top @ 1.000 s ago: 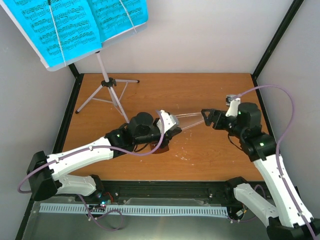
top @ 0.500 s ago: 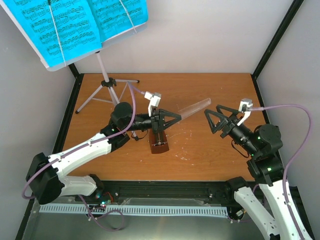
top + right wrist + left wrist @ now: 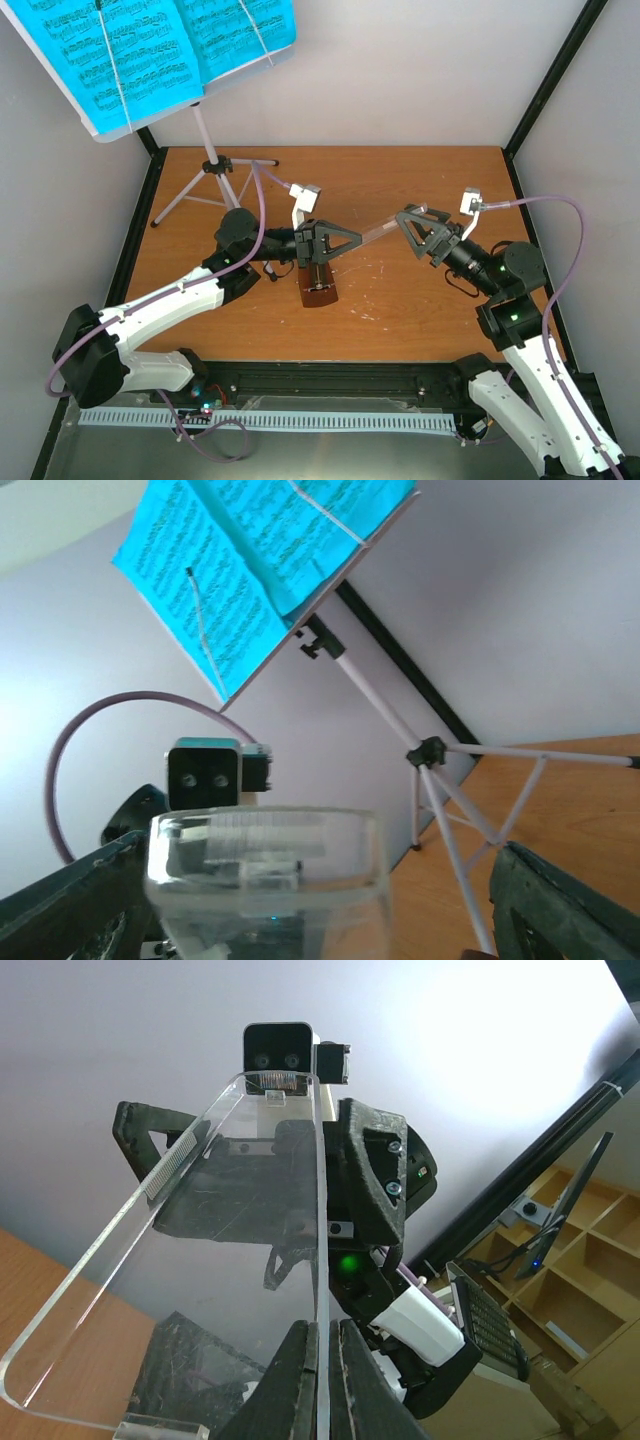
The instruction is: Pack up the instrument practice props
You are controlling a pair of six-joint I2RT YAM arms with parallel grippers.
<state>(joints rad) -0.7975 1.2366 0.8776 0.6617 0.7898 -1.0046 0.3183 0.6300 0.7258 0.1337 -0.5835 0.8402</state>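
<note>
Wooden worktop (image 3: 420, 310), grey walls. Back left: music stand (image 3: 214, 165) upright, blue sheet music (image 3: 150, 50) on it, unpacked. Centre: brown metronome (image 3: 318, 290), clear cover (image 3: 378, 232) off, pinched tight in left jaws, far end between right jaws spread wide.

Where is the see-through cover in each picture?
Top external: the clear cover sits near the centre.
Left wrist: the cover fills the centre and lower left.
Right wrist: the cover is bottom centre, seen end-on.
Shared landmark: the brown table, visible in all three.
</note>
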